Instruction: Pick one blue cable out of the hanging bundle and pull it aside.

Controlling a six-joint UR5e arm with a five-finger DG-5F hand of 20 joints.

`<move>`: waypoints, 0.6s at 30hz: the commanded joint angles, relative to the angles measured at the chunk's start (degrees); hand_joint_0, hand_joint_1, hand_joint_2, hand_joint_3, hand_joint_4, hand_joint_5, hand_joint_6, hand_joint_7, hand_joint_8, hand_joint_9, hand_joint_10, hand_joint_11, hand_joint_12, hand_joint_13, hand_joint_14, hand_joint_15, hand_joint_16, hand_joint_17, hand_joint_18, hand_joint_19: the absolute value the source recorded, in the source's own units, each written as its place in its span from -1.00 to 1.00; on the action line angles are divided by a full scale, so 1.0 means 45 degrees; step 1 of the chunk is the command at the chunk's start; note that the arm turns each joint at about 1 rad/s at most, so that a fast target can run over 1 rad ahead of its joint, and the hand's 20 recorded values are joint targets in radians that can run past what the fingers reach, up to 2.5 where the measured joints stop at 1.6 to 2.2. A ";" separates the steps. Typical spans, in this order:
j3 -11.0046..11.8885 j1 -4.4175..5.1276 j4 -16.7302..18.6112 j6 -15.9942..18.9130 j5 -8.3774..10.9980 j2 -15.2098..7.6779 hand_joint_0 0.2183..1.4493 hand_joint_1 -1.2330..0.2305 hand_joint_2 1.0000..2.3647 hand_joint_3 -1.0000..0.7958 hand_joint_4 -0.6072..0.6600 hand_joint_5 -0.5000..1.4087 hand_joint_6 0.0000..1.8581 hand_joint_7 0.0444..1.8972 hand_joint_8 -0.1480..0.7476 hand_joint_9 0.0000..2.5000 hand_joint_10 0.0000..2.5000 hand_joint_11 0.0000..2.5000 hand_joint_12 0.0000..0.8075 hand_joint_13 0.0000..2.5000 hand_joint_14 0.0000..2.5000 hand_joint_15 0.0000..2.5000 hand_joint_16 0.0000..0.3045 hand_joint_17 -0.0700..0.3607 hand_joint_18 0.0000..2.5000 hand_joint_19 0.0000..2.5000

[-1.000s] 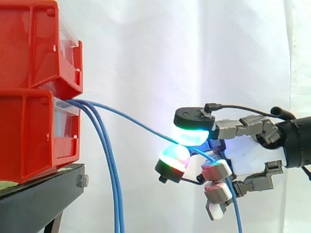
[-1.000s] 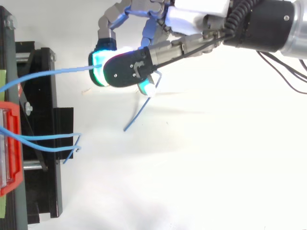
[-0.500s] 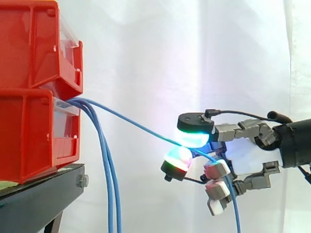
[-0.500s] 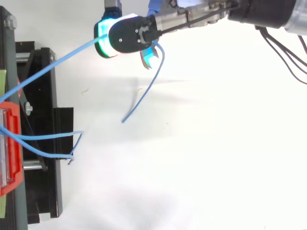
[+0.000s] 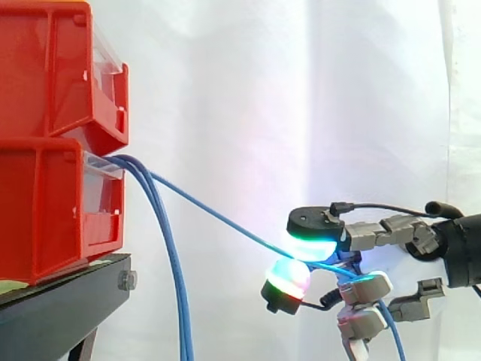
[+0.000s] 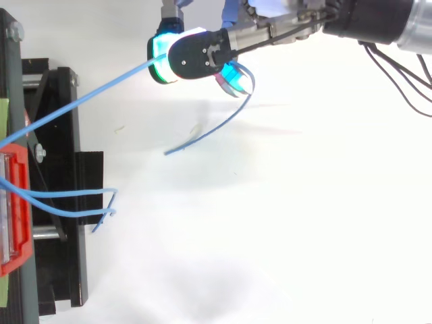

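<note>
Cable (image 5: 218, 218) under inspection: thin, light and limp, with a smooth jacket that will likely slip. You should hold it in a firm pinch well out from the red bins (image 5: 45, 150), as it is held now. Fingers (image 5: 313, 242) of the hand (image 5: 372, 235) are clamped on it between glowing pads. It runs taut from the lower bin down to the hand, apart from the other cables (image 5: 173, 286) hanging just beside the bins. Compared with a second ago, the hand sits lower and farther from the bins, and the loose tail has swung round.
</note>
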 commanded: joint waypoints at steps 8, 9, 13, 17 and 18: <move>-0.0553 0.0023 -0.0369 -0.0065 -0.0669 -0.0002 -0.49 -0.37 -0.55 0.07 -0.33 -0.48 -0.06 0.13 -0.06 0.33 -0.98 -0.14 -0.03 0.10 -0.98 -0.10 -0.64 -0.10 -0.09 -0.53; -0.1060 -0.0074 -0.0330 -0.0046 -0.1743 -0.0002 -0.49 -0.37 -0.54 0.07 -0.33 -0.48 -0.06 0.14 -0.05 0.33 -0.98 -0.13 -0.03 0.10 -0.98 -0.10 -0.64 -0.10 -0.09 -0.53; -0.1412 -0.0192 0.0119 0.0071 -0.2388 -0.0002 -0.50 -0.37 -0.50 0.06 -0.33 -0.47 -0.06 0.14 -0.05 0.34 -0.98 -0.13 -0.02 0.10 -0.98 -0.10 -0.64 -0.10 -0.09 -0.53; -0.1451 -0.0231 0.0178 0.0091 -0.2388 -0.0002 -0.51 -0.37 -0.47 0.06 -0.33 -0.47 -0.06 0.15 -0.06 0.34 -0.98 -0.14 -0.02 0.10 -0.98 -0.11 -0.64 -0.10 -0.09 -0.53; -0.1451 -0.0231 0.0178 0.0071 -0.2407 -0.0002 -0.51 -0.37 -0.46 0.05 -0.33 -0.47 -0.06 0.15 -0.05 0.34 -0.98 -0.14 -0.02 0.10 -0.98 -0.10 -0.64 -0.10 -0.09 -0.54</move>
